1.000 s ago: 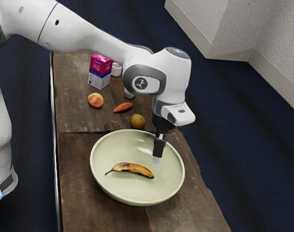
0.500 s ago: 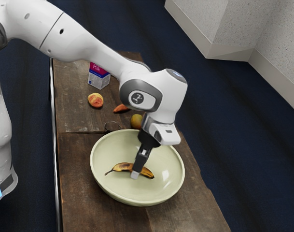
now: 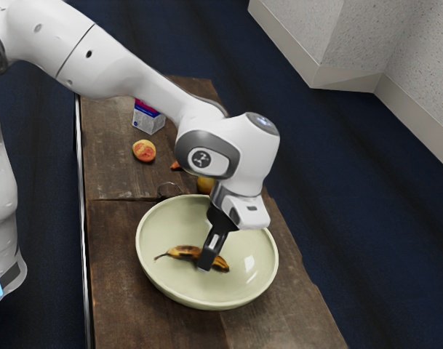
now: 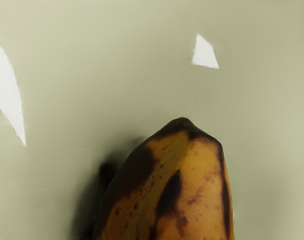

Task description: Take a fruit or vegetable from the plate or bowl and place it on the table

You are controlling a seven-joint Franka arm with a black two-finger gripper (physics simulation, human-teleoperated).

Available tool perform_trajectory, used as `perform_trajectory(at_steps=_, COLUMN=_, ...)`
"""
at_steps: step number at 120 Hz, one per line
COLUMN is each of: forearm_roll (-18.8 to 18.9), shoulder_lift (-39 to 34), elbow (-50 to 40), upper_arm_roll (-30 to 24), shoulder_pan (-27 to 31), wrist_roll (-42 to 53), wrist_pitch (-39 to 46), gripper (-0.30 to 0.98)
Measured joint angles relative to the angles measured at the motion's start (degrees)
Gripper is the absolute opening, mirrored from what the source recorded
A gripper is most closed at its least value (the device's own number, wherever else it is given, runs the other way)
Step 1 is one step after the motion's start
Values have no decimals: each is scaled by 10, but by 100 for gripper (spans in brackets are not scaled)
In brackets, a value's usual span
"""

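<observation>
My gripper [image 3: 204, 267] is down inside the pale green bowl [image 3: 150, 273], its tip in front of the spotted banana [image 3: 181, 251] and hiding part of it toward the exterior view's right end. The banana lies on the bowl's bottom, stem toward the exterior view's left. In the wrist view, the blunt, dark-tipped end of the banana [image 4: 191, 185] looms large at the lower edge over the bowl's inner surface [image 4: 117, 65]. From these pictures, how the gripper stands around the banana cannot be told.
Beyond the bowl on the wooden table [image 3: 119, 225] are a red-yellow fruit [image 3: 144, 151], a milk carton [image 3: 148, 118] partly behind the arm, a mango-like fruit [image 3: 204, 185] and an orange-red vegetable [image 3: 175, 166] mostly covered by the arm.
My gripper has swung toward the exterior view's left and down to the banana. Since half a second ago the banana has shifted and turned slightly, its stem moving toward the exterior view's left.
</observation>
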Motion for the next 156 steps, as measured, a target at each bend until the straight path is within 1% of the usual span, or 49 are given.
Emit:
perform_trajectory(at_steps=8, forearm_roll=6, shoulder_lift=-2, elbow=1, upper_arm_roll=-1, shoulder_pan=1, wrist_roll=-9, wrist_pitch=-1, gripper=15)
perform_trajectory(at_steps=22, forearm_roll=18, shoulder_lift=-16, elbow=5, upper_arm_roll=0, shoulder_pan=1, wrist_roll=-26, wrist_pitch=-15, gripper=12)
perform_trajectory(at_steps=30, forearm_roll=21, shoulder_lift=-52, elbow=11, upper_arm_roll=7, shoulder_pan=2, wrist_roll=-37, wrist_pitch=-34, gripper=12)
perform_trajectory(at_steps=38, forearm_roll=22, shoulder_lift=-93, elbow=17, upper_arm_roll=27, shoulder_pan=2, wrist_roll=-48, wrist_pitch=-65, gripper=13)
perform_trajectory(at_steps=58, forearm_roll=24, shoulder_lift=-190, elbow=19, upper_arm_roll=130, shoulder_pan=3, wrist_roll=-72, wrist_pitch=-182, gripper=13)
perform_trajectory(at_steps=70, forearm_roll=37, shoulder_lift=-231, elbow=18, upper_arm_roll=201, shoulder_pan=4, wrist_roll=-86, wrist_pitch=-255, gripper=13)
perform_trajectory(at_steps=83, forearm_roll=70, shoulder_lift=-247, elbow=17, upper_arm_roll=281, shoulder_pan=5, wrist_roll=-100, wrist_pitch=-320, gripper=13)
perform_trajectory(at_steps=105, forearm_roll=118, shoulder_lift=-253, elbow=13, upper_arm_roll=369, shoulder_pan=8, wrist_roll=-119, wrist_pitch=-393, gripper=12)
perform_trajectory(at_steps=112, forearm_roll=131, shoulder_lift=-251, elbow=9, upper_arm_roll=391, shoulder_pan=9, wrist_roll=-124, wrist_pitch=-403, gripper=13)
perform_trajectory(at_steps=119, forearm_roll=140, shoulder_lift=-249, elbow=-2, upper_arm_roll=401, shoulder_pan=10, wrist_roll=-129, wrist_pitch=-402, gripper=13)
perform_trajectory(at_steps=144, forearm_roll=150, shoulder_lift=-244, elbow=-58, upper_arm_roll=406, shoulder_pan=12, wrist_roll=-142, wrist_pitch=-369, gripper=13)
perform_trajectory(at_steps=156, forearm_roll=152, shoulder_lift=-225, elbow=-69, upper_arm_roll=407, shoulder_pan=21, wrist_roll=-147, wrist_pitch=-339, gripper=13)
